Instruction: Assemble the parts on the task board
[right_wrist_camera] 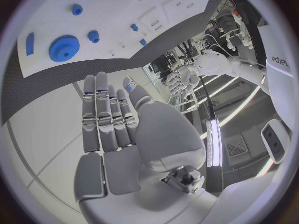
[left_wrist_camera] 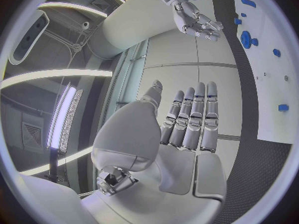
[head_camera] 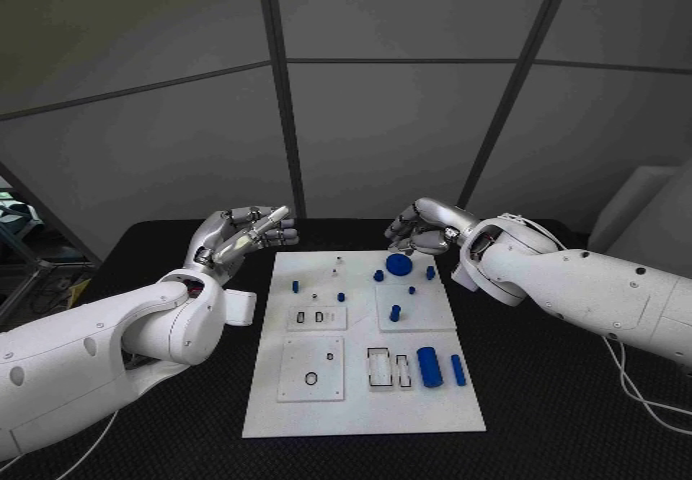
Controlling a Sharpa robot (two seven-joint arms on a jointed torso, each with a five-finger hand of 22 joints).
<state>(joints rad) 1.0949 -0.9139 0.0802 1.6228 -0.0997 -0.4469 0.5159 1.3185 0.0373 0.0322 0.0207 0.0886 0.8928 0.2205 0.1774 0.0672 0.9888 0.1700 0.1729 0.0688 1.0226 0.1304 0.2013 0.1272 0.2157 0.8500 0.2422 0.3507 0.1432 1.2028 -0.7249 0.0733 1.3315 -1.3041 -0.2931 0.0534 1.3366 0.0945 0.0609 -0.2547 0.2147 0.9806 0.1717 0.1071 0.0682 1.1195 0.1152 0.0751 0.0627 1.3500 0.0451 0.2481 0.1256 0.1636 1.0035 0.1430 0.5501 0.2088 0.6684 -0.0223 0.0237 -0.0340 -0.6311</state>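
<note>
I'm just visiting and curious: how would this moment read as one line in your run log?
left hand: open, off board | right hand: open, above board's far edge | task board: blue gear and other parts lie untouched

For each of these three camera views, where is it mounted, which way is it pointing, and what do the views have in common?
Head view: on the robot's head, looking down at the task board; both arms enter, left hand and right hand at the board's far end.
Left wrist view: behind the left hand, fingers straight; board edge and right hand beyond.
Right wrist view: behind the right hand; board beyond.
Shared: all three show the blue gear.
</note>
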